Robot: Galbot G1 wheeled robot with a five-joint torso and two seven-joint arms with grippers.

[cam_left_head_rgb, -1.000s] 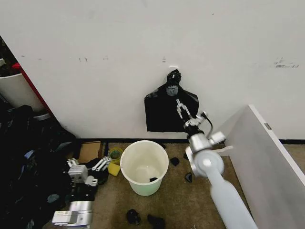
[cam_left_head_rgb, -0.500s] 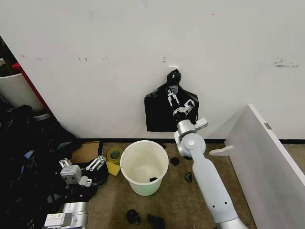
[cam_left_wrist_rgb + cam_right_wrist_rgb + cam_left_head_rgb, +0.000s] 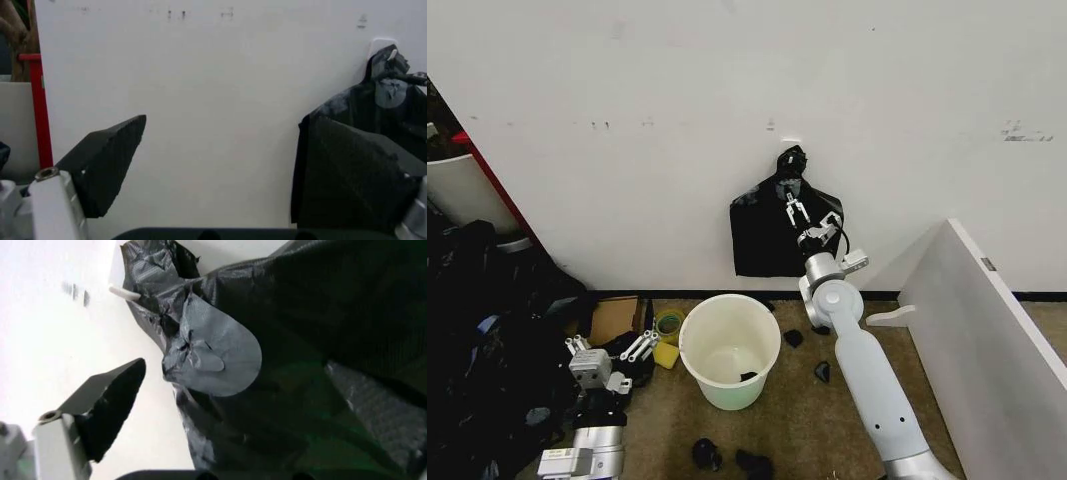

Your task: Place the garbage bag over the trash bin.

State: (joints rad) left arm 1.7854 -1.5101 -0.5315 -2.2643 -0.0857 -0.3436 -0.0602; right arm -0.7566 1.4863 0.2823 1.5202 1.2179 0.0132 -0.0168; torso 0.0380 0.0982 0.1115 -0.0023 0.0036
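Head view: the trash bin [image 3: 729, 350] stands on the floor [image 3: 787, 430] near the wall [image 3: 627, 100], unlined, with a small dark scrap at its bottom. At about 1 o'clock from it a bundle of black bags [image 3: 772, 235] hangs on the wall from a white hook [image 3: 790, 144], knotted at the top. The right tool [image 3: 805, 217] is raised against this bundle just below the knot, fingers spread, with nothing held that I can see. The left tool [image 3: 579, 349] sits low at about 9 o'clock from the bin, beside a dark heap of clutter [image 3: 487, 340], a yellow tape roll [image 3: 668, 326] and a flat cardboard piece [image 3: 614, 318].

Left wrist view: the left tool's two dark pads [image 3: 107, 160] stand wide apart and hold nothing; the wall and the hanging bags [image 3: 353, 165] lie beyond them.

Right wrist view: the right tool's pads [image 3: 113, 405] are parted, one lying against the plastic, the other off to the side over bare wall. A round grey tag [image 3: 217, 357] sits on the bunched bags [image 3: 300, 340] close to the hook [image 3: 123, 292].

Risks, as I judge them: closing here could pinch several layers and drag the whole bundle off the hook, or slip on the thin glossy film and come away empty. A hard pull against the knot could tear the plastic.
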